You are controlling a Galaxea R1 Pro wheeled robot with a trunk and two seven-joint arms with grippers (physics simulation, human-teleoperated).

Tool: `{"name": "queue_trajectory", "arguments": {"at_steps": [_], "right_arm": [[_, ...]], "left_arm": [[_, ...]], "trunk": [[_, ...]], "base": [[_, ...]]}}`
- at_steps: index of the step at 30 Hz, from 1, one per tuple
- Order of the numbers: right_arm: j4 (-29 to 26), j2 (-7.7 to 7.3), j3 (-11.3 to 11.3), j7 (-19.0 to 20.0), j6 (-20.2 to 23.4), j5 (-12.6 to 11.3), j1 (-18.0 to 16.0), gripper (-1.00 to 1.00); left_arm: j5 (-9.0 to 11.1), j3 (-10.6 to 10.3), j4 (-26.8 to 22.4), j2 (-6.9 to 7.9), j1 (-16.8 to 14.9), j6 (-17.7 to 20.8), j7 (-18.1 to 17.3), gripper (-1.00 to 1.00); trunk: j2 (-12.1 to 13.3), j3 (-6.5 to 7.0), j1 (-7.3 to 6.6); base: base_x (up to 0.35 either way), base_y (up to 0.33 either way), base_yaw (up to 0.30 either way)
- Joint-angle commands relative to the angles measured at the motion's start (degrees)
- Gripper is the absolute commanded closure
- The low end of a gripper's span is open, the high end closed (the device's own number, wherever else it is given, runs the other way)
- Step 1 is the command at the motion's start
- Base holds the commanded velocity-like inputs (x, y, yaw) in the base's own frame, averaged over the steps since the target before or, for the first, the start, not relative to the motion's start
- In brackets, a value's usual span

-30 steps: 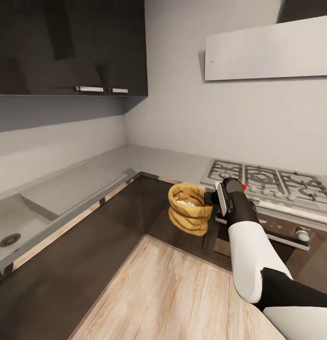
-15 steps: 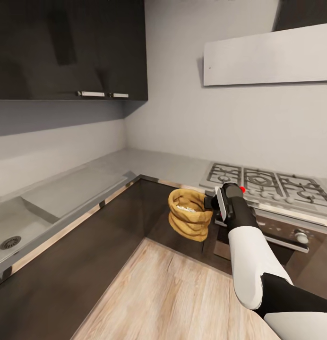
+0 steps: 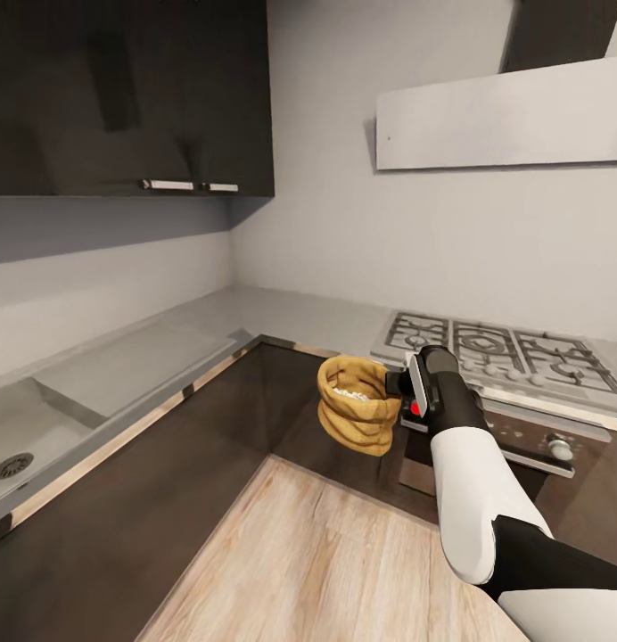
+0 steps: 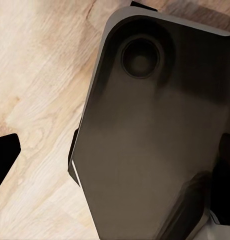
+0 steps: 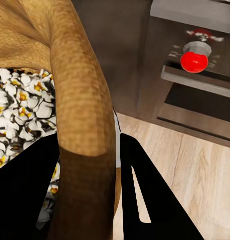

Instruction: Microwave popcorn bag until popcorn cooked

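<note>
The right gripper (image 3: 396, 385) is clamped on the rolled rim of the popcorn bag (image 3: 355, 403), one finger (image 5: 144, 195) outside the wall and the other inside, so the bag hangs upright in the air straight ahead of that arm's fingertips, over the wooden floor (image 3: 326, 562) and off the countertop (image 3: 282, 312). It is a wrinkled tan sack, mouth up, with white popped kernels (image 5: 22, 112) showing inside. The left gripper's state cannot be told. Beyond the bag are the oven (image 3: 522, 446) with its red knob (image 5: 194, 61) and the hob (image 3: 496, 352) set in the countertop's far stretch.
</note>
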Motion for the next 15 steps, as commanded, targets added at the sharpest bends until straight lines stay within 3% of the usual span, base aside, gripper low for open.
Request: {"name": "queue_trajectory", "arguments": {"at_steps": [1, 15], "right_arm": [[-0.05, 0.07, -0.20, 0.07, 0.16, 0.16, -0.05, 1.00], [0.01, -0.24, -0.20, 0.31, 0.16, 0.06, -0.05, 1.00]], "left_arm": [[0.31, -0.04, -0.10, -0.01, 0.00, -0.04, 0.18, -1.00], [0.58, 0.28, -0.10, 0.00, -0.02, -0.04, 0.19, -1.00]], "trunk": [[-0.04, -0.04, 0.00], [-0.04, -0.03, 0.00]], "base": [[0.000, 0.000, -0.009], [0.000, 0.000, -0.001]]}}
